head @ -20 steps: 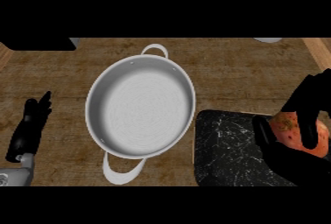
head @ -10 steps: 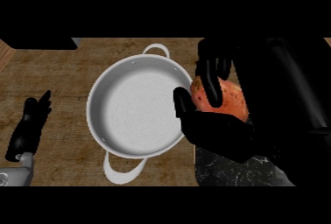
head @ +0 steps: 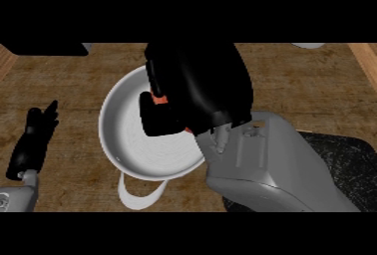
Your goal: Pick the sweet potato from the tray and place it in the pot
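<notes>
here, right hand [head: 197,82] curled round sweet potato [head: 159,99], over white pot [head: 123,142]

White pot [head: 132,144] on a brown wood-grain surface [head: 81,74]. At four o'clock, a black tray [head: 346,164] veined pale like marble. Orange sweet potato [head: 159,99] shows through the black right hand [head: 199,79], whose forearm [head: 273,164] is grey.

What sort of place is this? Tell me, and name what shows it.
Most likely a kitchen counter: a wooden worktop, a white handled pot on it, and a dark marbled tray at the right. The right hand holds an orange sweet potato over the pot.
</notes>
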{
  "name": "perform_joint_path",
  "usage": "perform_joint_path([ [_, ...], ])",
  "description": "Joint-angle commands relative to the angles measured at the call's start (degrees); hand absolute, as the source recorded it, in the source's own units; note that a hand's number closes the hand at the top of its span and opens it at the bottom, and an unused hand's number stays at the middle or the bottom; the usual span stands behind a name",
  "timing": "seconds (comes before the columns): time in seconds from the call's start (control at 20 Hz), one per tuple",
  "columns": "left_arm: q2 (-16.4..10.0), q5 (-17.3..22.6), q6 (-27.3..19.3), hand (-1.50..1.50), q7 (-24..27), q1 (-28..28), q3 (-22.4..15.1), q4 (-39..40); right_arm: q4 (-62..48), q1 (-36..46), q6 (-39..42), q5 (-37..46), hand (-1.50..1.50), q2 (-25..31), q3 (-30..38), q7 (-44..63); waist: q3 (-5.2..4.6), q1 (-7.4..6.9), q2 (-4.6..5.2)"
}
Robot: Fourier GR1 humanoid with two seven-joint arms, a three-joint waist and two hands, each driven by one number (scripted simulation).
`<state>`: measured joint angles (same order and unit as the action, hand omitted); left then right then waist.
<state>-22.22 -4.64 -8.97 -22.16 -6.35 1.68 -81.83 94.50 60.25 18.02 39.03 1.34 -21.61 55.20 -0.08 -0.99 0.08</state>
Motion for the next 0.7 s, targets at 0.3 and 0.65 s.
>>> perform_joint_path([
  [0.3, 2.8, -2.6, -0.73, 0.0, 1.56, -1.16, -1.71, 2.26, -16.2, -1.05, -20.56, -11.28, -1.5, -1.32, -7.04, 0.93, 0.04, -0.42, 0.12],
  [0.65, 0.4, -0.54, 0.92, 0.0, -0.57, 0.28, 0.91, -1.79, -14.7, -4.35, -41.18, -13.42, -1.5, -1.33, -3.61, -7.85, 0.09, -1.07, 0.17],
])
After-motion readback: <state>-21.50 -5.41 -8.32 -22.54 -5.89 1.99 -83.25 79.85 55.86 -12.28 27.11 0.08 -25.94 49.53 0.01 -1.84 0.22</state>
